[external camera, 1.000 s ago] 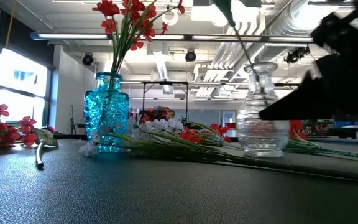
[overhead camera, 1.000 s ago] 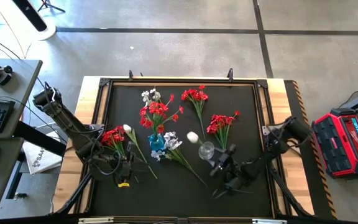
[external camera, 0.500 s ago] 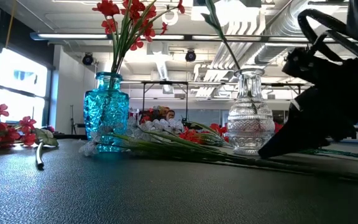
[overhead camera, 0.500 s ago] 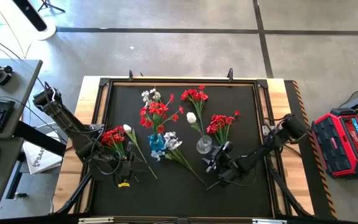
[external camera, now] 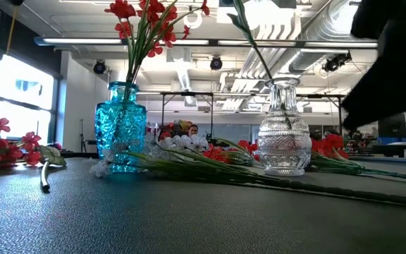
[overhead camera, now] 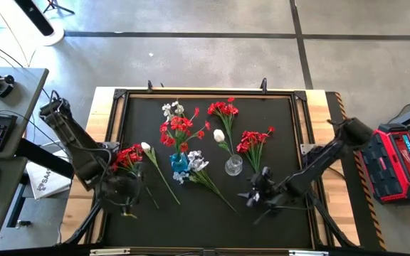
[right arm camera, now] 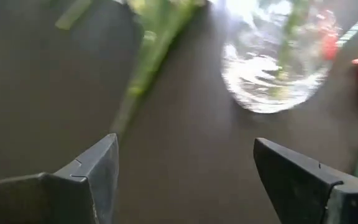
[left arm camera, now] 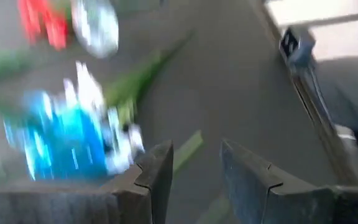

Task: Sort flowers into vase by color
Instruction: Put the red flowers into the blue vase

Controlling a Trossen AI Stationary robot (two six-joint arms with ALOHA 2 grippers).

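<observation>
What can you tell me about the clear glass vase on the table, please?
The clear glass vase is bulbous with a textured cut-pattern belly, narrow neck and flared lip. It stands upright on the black table, right of the blue vase. One white flower on a green stem leans out of it. The right pincer is nearby, open, not touching it.

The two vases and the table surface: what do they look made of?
Blue vase: likely glass, translucent turquoise with faceted texture. Clear vase: probably pressed glass or clear plastic, see-through with a fine diamond pattern. Table surface: dark, pebbled mat, possibly rubber or vinyl.
</observation>
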